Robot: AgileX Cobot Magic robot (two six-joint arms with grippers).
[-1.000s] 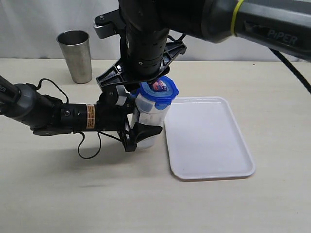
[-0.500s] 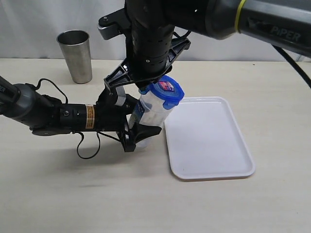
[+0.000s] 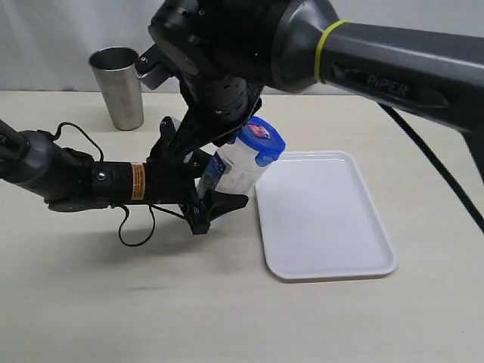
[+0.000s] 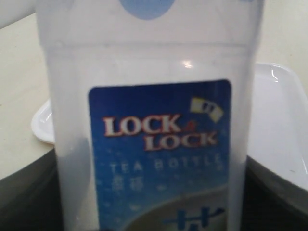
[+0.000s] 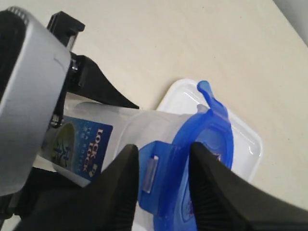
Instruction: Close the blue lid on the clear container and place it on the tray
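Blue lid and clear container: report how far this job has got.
Done: the blue lid sits on the clear container. In hand: the left gripper holds the container tilted; the right gripper straddles the lid's edge. Left: one flap sticks out unlatched, and the container is not yet on the tray.

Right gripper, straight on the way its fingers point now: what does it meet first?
The blue lid: the right gripper has its fingers flanking the lid's edge on the tilted clear container. Whether they touch it, I cannot tell.
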